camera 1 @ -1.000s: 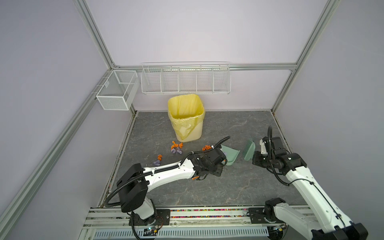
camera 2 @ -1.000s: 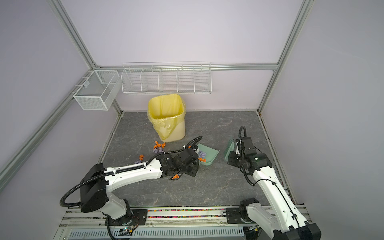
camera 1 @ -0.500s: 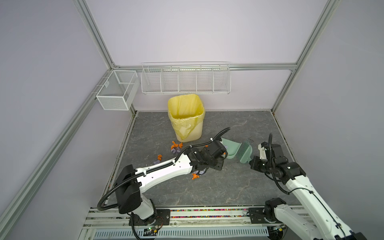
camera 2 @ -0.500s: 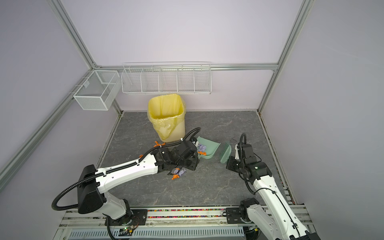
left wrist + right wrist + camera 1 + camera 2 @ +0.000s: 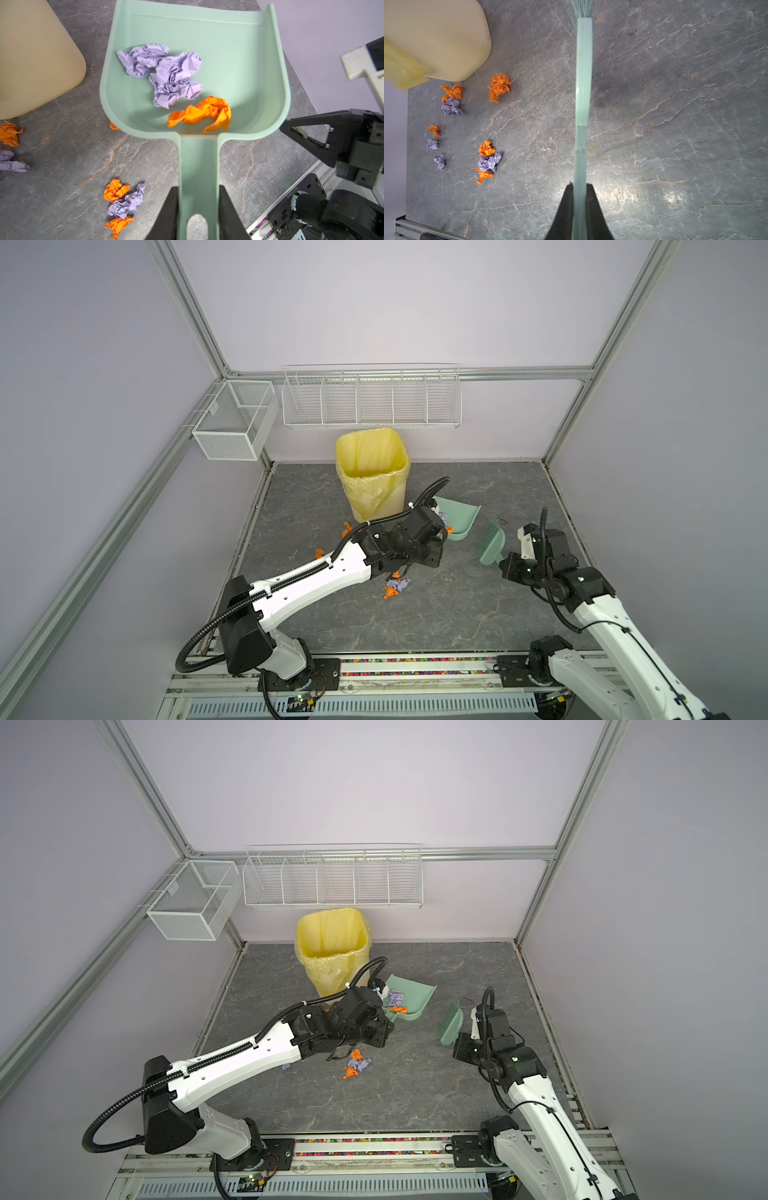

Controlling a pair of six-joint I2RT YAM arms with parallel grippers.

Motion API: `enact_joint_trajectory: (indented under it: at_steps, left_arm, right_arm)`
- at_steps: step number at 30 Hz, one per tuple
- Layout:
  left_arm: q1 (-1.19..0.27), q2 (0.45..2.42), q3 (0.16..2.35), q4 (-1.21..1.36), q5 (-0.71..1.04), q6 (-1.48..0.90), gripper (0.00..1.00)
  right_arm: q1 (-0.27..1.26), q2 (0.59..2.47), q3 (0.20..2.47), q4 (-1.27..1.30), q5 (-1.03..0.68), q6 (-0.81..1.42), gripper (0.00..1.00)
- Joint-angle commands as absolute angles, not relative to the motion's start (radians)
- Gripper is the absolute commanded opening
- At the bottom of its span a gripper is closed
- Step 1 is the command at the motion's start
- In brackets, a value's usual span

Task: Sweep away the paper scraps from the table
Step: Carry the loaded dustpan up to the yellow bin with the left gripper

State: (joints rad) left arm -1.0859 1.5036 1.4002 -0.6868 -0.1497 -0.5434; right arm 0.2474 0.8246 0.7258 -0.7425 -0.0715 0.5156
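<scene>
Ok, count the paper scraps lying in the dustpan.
3 in the dustpan: one lilac scrap mid-pan, a second lilac scrap touching it, an orange scrap nearest the handle. None looks hidden.

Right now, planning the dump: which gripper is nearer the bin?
Left. The left gripper, holding the dustpan, sits beside the bin; the right gripper, holding the brush, is farther right.

crumpled orange and lilac paper scraps (image 5: 488, 162), strewn on grey table (image 5: 654, 145)
</scene>
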Motion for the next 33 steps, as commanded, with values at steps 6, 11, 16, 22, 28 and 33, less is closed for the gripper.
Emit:
enact_joint_trajectory:
  at_steps: [6,11,16,22,28,33]
  left_arm:
    - [-1.076,1.475,1.497,-0.741,-0.176,-0.498,0.00]
    - [-1.051,1.473,1.557,-0.776,-0.166,-0.481,0.00]
    - [-1.012,1.476,1.617,-0.810,-0.146,-0.464,0.00]
    - [-0.933,1.477,1.683,-0.804,-0.104,-0.465,0.00]
    - [-0.847,1.493,1.731,-0.807,-0.033,-0.466,0.00]
    - [-0.777,1.494,1.737,-0.801,0.030,-0.480,0.00]
  right_arm:
    - [0.262,0.805,0.713,-0.740,-0.068,0.498,0.07]
    - [0.270,0.801,0.710,-0.742,-0.062,0.499,0.07]
    - [0.275,0.799,0.709,-0.744,-0.058,0.495,0.07]
    - [0.284,0.801,0.712,-0.739,-0.056,0.496,0.07]
    - [0.290,0.801,0.713,-0.744,-0.048,0.491,0.07]
    - [0.297,0.800,0.709,-0.744,-0.042,0.492,0.07]
